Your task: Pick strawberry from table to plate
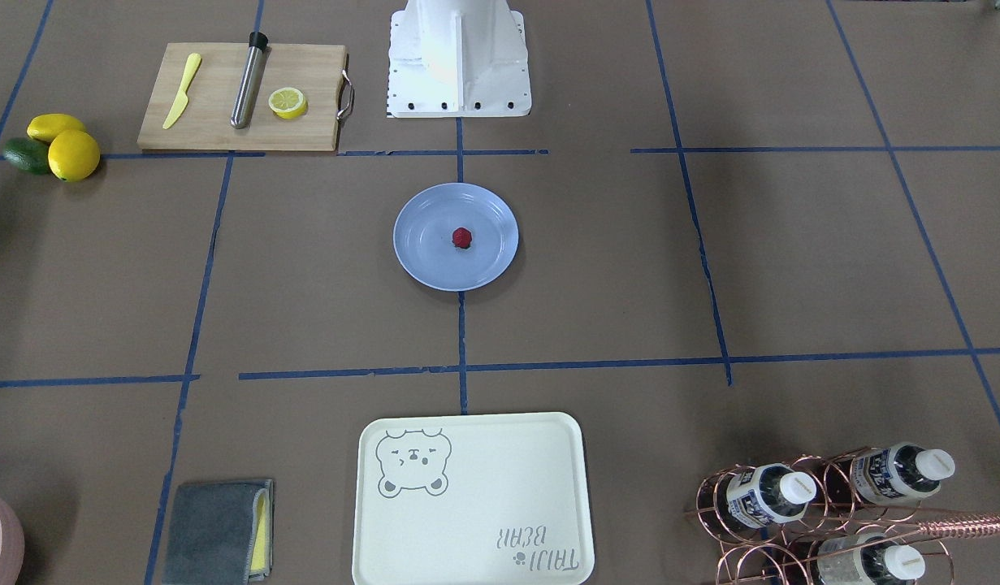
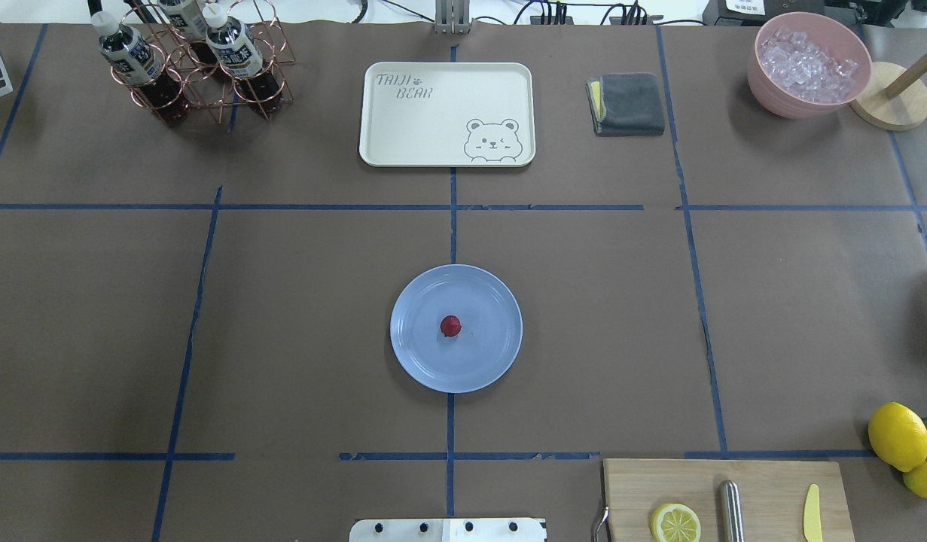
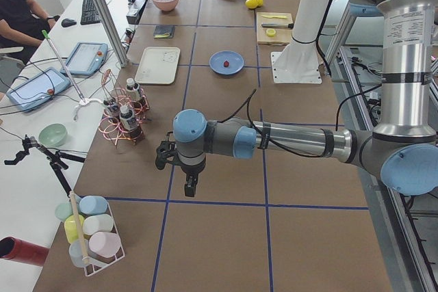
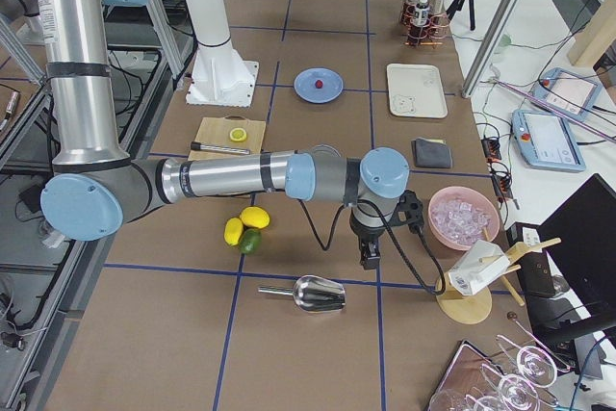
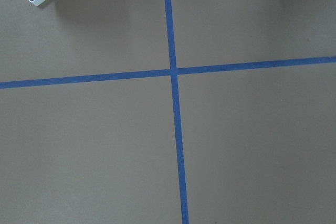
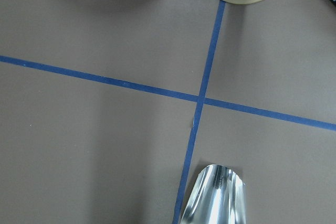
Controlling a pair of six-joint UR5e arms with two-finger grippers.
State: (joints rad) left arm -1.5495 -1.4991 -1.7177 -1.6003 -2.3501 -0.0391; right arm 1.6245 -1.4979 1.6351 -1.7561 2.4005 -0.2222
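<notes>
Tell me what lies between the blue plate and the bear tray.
Nothing but bare table crossed by blue tape lines; the overhead view shows the whole stretch from plate to tray.

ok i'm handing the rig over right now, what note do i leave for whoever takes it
Left gripper: over bare table, apart from the copper wire bottle rack; open or shut cannot be told from the side view.
Right gripper: over the table by the shiny metal scoop; state likewise unclear.
Things: the small dark-red strawberry lies near the middle of the round light-blue plastic plate, at the centre of the brown paper-covered table.
Done: berry is on the plate, both arms well away from it.
Left: nothing apparent.
</notes>
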